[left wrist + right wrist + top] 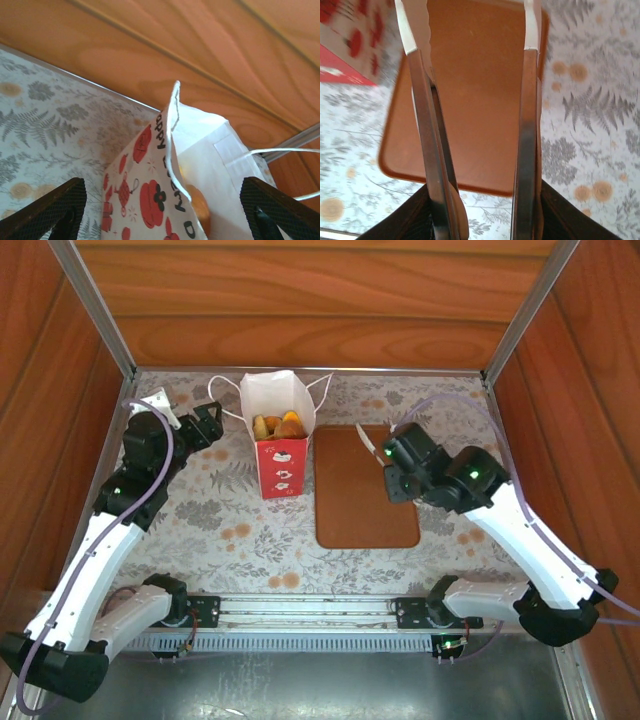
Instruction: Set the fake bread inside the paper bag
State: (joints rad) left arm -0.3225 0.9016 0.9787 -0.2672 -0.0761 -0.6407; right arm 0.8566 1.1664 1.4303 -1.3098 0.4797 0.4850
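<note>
Top external: left pincer [214,426] gapes beside paper bag [282,466]; right pincer [390,458] grips tongs [366,441].

A flat brown tray [366,502] with rounded corners lies on a tablecloth [220,530] printed with grey ferns and orange blooms, which spreads out on every side of it. Metal tongs [422,130] hang above the tray, their two arms apart (pale scalloped tips over its far part). Wooden walls [300,300] stand behind and beside the tray, with metal posts [95,305] at the far corners
</note>
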